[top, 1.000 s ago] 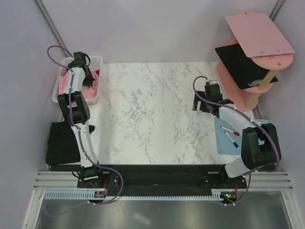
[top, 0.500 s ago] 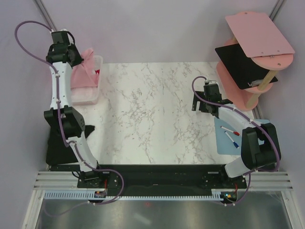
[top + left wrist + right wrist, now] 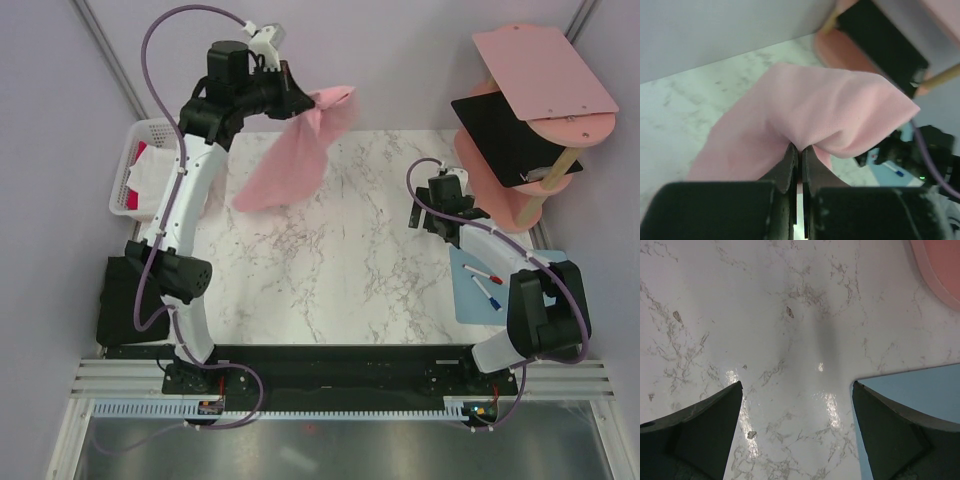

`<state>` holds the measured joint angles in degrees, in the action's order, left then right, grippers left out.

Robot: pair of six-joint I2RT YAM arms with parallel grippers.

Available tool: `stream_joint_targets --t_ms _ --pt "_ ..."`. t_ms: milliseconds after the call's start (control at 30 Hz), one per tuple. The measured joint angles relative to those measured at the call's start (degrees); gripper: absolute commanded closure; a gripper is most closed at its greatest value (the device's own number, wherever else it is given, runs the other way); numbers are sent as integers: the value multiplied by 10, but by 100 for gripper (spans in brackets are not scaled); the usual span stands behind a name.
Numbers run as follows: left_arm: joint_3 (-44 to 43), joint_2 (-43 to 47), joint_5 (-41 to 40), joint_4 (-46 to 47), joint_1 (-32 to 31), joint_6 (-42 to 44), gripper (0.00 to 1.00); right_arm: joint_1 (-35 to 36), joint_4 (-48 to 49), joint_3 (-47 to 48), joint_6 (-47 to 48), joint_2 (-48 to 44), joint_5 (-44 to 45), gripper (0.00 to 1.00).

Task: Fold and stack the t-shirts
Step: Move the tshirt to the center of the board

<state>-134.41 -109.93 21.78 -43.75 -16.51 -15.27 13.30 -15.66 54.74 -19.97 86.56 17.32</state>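
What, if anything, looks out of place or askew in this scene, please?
The black item on the pink shelf sits skewed, one corner overhanging. A dark cloth lies past the table's left edge. Nothing looks spilled or damaged.

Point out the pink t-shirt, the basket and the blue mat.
pink t-shirt (image 3: pixel 295 165): top view, middle of the hanging cloth.
basket (image 3: pixel 152 128): top view, far rim.
blue mat (image 3: pixel 465 306): top view, bare near-left corner.
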Motion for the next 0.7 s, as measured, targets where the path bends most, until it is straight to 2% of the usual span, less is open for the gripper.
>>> stream_joint_targets --t_ms 100,233,333,467,567,600,633,667,700 --pt "-16 0 51 42 -40 -37 98 0 0 0 -4 -10 18 2" --pt "13 23 68 102 -35 -75 98 0 2 -4 -9 -25 31 2" --pt "127 79 53 138 -28 -93 98 0 2 -13 -9 -29 35 2" --pt "393 160 12 205 -25 -143 98 0 0 -21 -10 -29 36 2" --pt "594 174 -14 236 -25 -188 98 0 0 -22 -9 -29 36 2" --pt "666 169 -26 250 -25 -202 92 0 0 -22 -9 -29 36 2" --pt "729 163 -38 246 -25 -215 68 0 0 -22 -8 -29 35 2" --pt "773 160 -45 239 -25 -224 23 0 0 -22 -8 -29 35 2" --pt "820 159 -59 233 -25 -232 1 0 0 -22 -8 -29 35 2"
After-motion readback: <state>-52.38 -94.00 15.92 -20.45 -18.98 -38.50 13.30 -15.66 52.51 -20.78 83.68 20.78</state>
